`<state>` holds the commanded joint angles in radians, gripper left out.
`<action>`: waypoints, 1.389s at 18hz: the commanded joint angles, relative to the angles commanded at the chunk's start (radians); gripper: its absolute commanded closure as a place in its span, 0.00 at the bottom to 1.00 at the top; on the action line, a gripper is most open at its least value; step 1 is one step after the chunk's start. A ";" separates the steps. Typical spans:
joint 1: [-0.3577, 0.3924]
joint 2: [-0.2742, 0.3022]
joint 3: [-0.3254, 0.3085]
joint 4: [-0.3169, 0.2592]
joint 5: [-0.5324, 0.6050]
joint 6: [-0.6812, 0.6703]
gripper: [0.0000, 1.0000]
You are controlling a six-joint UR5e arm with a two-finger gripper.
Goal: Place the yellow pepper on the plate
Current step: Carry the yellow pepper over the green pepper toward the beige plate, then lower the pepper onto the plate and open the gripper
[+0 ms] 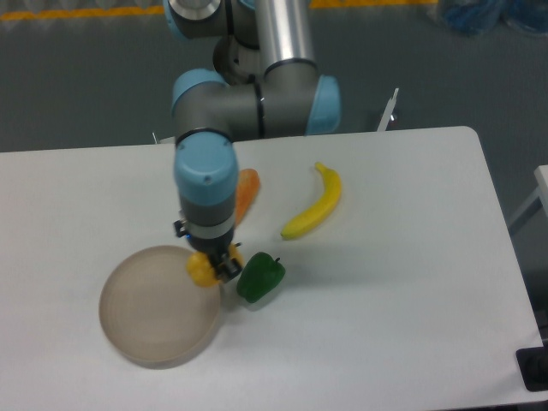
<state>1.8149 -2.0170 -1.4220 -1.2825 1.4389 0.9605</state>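
My gripper [209, 265] is shut on the yellow pepper [202, 271] and holds it well above the right rim of the plate [145, 308]. The pepper is small and yellow-orange; the fingers cover part of it. The plate is round, flat and beige-grey, at the front left of the white table. The arm's wrist stands upright over the pepper and hides part of the orange piece behind it.
A green pepper [259, 276] lies right next to the gripper, to its right. A yellow banana [315, 205] lies further back right. An orange wedge [246, 190] is partly hidden behind the arm. The robot base [257, 51] stands at the table's far edge.
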 joint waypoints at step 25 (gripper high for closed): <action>0.058 -0.022 0.087 0.014 0.098 -0.003 0.00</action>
<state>1.8728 -2.0388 -1.3346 -1.2686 1.5367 0.9572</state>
